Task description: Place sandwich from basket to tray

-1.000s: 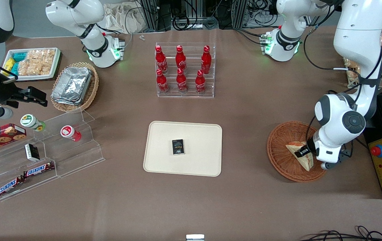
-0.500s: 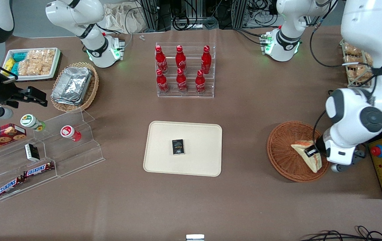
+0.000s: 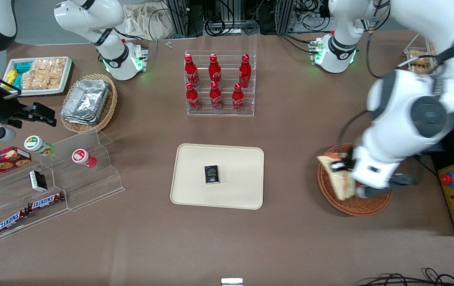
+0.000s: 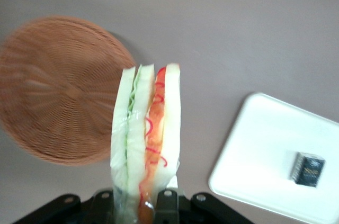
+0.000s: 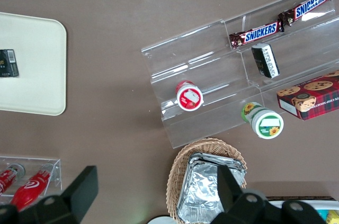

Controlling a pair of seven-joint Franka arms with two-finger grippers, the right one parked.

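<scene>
- The claw point(image 3: 346, 169) hangs above the basket's edge that faces the tray, its fingers point(image 4: 166, 198) clamped on the sandwich point(image 3: 338, 174) at one end.
- In the left wrist view the claw point(image 4: 142, 203) holds the sandwich point(image 4: 145, 139) edge-on, with pale bread slices outside and green and red filling between them.
- The sandwich is lifted clear of the basket point(image 3: 352, 200); the wrist view shows the round reddish-brown basket point(image 4: 61, 89) with nothing in it, off to one side of the wedge.
- The tray point(image 3: 195, 186) lies on the brown table point(image 3: 290, 238), well apart from the basket toward the parked arm's end; a small dark packet point(image 3: 211, 174) sits near its middle.
- The same tray point(image 4: 254, 155) and dark packet point(image 4: 308, 169) show in the wrist view.
- Farther from the front camera than the tray stands a clear rack of red bottles point(image 3: 215, 85).
- Toward the parked arm's end, a tan oval basket holds foil trays point(image 3: 86, 101).
</scene>
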